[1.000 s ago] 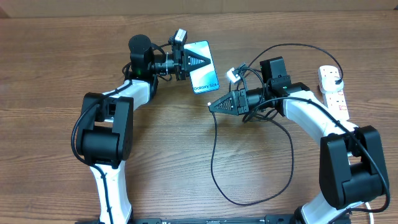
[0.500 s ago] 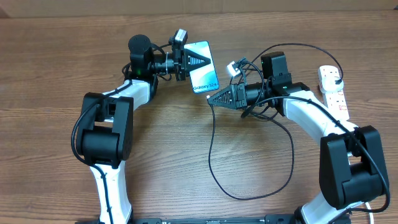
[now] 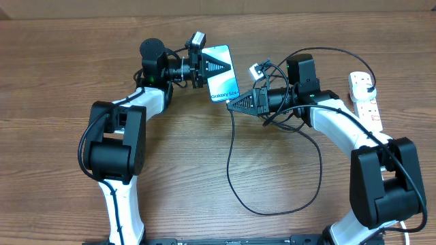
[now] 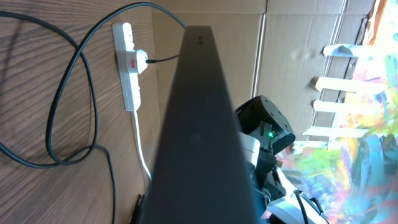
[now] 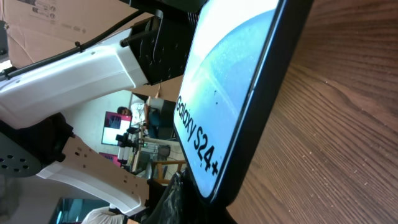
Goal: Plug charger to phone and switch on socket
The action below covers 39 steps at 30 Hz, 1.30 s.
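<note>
**Overhead and wrist views.** The left end effector is clamped on the phone, with one finger lying across the upper part of the blue-teal screen. The phone is held above the far centre of the counter, screen up. The right end effector is closed and points left, its tip just beside the phone's lower edge; whether the two touch cannot be told. The charger runs into this tip and appears pinched there, with the connector itself hidden. From the tip the cable trails toward the near edge and loops right. It then arcs back under the right arm to its plug, which is seated in the socket at the far right, well apart from the phone. In the left wrist view the phone shows edge-on as a dark slab, with the socket beyond it. In the right wrist view the phone is tilted over the wood.

**Surface and room.** The counter is brown wood grain. Cardboard boxes stand behind it.

**Count.** Two arms, two end effectors, one phone, one charger, one socket.
</note>
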Tool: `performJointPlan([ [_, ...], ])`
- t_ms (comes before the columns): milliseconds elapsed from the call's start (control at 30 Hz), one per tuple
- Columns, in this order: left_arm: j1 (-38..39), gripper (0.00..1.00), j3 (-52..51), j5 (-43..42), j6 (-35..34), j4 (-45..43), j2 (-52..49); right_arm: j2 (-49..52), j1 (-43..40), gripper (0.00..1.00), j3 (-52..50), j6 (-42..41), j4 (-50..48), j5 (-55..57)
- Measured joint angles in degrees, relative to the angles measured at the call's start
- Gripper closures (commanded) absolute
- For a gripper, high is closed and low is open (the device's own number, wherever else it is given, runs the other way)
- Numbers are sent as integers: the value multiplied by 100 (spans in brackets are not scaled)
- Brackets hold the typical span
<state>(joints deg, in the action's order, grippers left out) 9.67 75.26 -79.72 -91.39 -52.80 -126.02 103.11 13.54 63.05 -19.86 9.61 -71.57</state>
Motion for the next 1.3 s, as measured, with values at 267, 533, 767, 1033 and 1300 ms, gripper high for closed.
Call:
performJointPlan([
  [267,22,96,0,9,0,-2,0,0,0,96,0,-114,-2,-17],
  [533,55,95,2,83,-2,-2,0,0,0,96,0,-205,-31,-17],
  [767,55,95,11,111,-2,-2,0,0,0,96,0,-295,-96,-13],
  [1033,66,96,11,151,-2,-2,0,0,-2,96,0,-417,-103,7],
  [1300,74,95,15,236,-17,-4,0,0,0,96,0,-603,-269,28],
])
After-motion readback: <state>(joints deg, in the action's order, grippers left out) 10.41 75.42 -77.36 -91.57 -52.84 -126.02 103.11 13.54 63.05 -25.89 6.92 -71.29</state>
